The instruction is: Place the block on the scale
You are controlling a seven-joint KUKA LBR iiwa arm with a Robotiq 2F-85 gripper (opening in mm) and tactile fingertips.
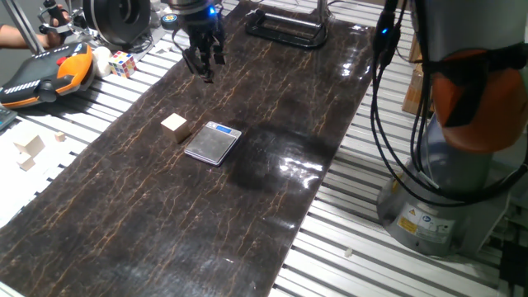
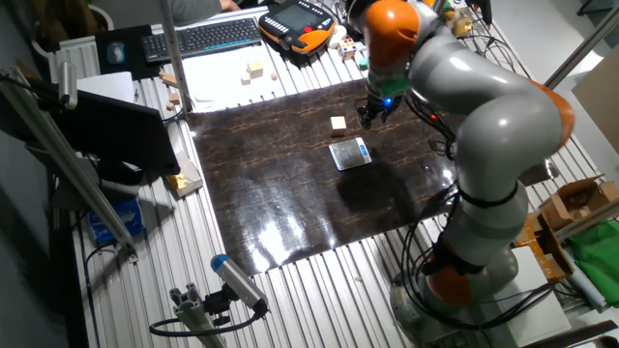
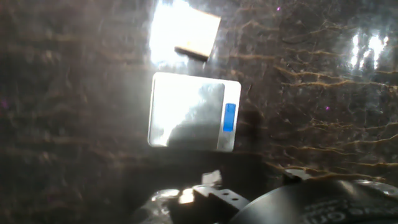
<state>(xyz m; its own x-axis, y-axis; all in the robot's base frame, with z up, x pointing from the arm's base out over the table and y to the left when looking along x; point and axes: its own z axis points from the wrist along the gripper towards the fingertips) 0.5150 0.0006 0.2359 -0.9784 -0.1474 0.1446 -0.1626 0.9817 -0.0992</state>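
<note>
Judging by its plain wood, the block (image 1: 174,124) was taken as light, rigid, grippable across flat sides; it lay below the empty, apart-fingered gripper (image 1: 204,68), beside the scale (image 1: 213,143).

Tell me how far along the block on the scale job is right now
Nothing is done yet: the small light tan wooden cube sits on the dark mat beside the flat silver-grey digital scale, whose platform is bare. In hand: the two-finger gripper hangs above the mat, away from both, holding nothing. Left: reach the cube, grasp it, set it on the scale.
</note>
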